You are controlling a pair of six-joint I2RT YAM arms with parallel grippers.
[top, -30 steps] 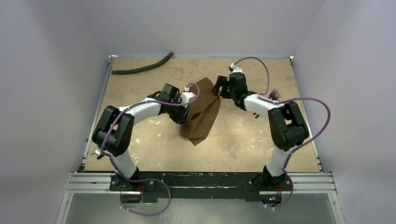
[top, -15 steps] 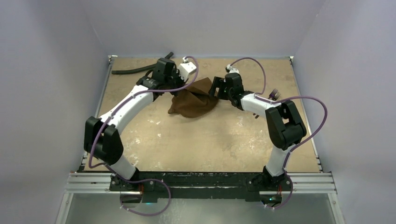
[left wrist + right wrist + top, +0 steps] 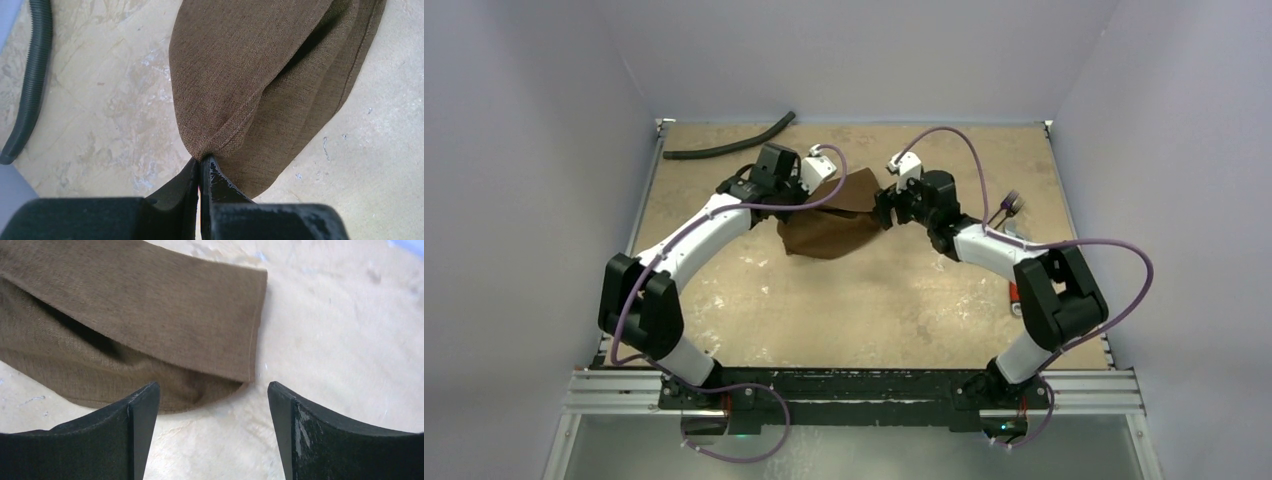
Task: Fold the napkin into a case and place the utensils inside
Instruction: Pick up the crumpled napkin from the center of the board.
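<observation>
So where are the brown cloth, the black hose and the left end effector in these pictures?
brown cloth (image 3: 829,230): top view, middle of its bunched fabric.
black hose (image 3: 724,149): top view, midway along its length.
left end effector (image 3: 201,162): left wrist view, fingertips pinched on the cloth's corner.

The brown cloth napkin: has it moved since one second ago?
Yes. The brown cloth napkin shifted leftward and farther back, nearer the fixed black curved hose.

No readable text, label, brand, number or sign on anything here.
</observation>
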